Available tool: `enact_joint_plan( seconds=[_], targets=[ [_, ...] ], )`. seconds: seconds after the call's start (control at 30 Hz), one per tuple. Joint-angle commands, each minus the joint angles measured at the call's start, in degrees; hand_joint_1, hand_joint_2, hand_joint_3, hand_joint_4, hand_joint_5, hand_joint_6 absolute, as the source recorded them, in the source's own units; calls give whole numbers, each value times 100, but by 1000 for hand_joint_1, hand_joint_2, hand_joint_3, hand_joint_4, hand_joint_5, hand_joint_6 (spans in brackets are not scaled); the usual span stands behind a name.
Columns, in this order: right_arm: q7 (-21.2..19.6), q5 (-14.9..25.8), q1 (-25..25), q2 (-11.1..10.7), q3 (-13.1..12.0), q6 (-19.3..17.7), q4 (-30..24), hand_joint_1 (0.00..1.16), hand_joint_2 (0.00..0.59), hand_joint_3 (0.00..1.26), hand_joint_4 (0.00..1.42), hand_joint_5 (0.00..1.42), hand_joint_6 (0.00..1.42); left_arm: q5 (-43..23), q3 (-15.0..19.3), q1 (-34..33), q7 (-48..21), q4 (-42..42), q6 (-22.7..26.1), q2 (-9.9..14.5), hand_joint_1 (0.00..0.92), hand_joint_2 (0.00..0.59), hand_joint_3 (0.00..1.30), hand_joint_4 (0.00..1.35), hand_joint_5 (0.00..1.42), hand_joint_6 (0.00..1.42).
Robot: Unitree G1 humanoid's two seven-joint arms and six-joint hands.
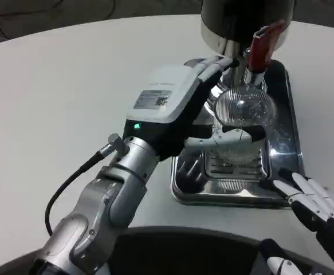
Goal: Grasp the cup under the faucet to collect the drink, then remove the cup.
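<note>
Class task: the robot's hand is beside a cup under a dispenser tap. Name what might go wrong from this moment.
1. The left hand is beside the clear cup; the ribbed wall might slip when lifted.
2. The cup sits close under the red-handled faucet, so its rim might knock it.
3. Drips could miss the metal tray.

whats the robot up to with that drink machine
The left hand is beside a clear ribbed plastic cup that stands on the shiny steel drip tray, right below the red-handled faucet of the silver dispenser. The right hand rests open at the tray's near corner.
</note>
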Motion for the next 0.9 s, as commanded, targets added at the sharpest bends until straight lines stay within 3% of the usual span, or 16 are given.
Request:
enact_joint_plan(
  seconds=[0.03,0.23,0.4,0.47,0.6,0.7,0.9],
  targets=[
    [-4,33,25,40,12,-9,16,237,420,124,0,0,0,-128,302,461,-138,-696,62,148,125,70,184,164,432,866],
    [-2,30,-37,67,37,23,61,238,420,130,0,0,0,-512,1050,1251,-287,-2261,72,280,125,69,215,205,420,785],
    [8,-16,-98,90,110,40,116,239,420,133,0,0,0,-1158,1488,1419,-659,-2974,-16,311,116,80,266,271,436,784],
    [9,-34,-120,96,135,50,128,239,420,133,0,0,0,-1726,1719,1419,-840,-3201,-147,293,112,89,302,318,449,770],
    [14,-61,-147,92,145,60,140,240,420,133,0,0,0,-2872,2016,1254,-1347,-3400,-209,249,49,105,368,408,490,563],
    [23,-75,-160,83,142,59,153,240,420,133,0,0,0,-4054,2163,899,-2028,-3305,74,229,4,119,350,356,443,493],
    [21,-118,-132,83,180,42,123,240,420,133,0,0,0,-5603,2397,98,-2945,-2997,914,291,0,114,314,292,378,431]
  ],
)
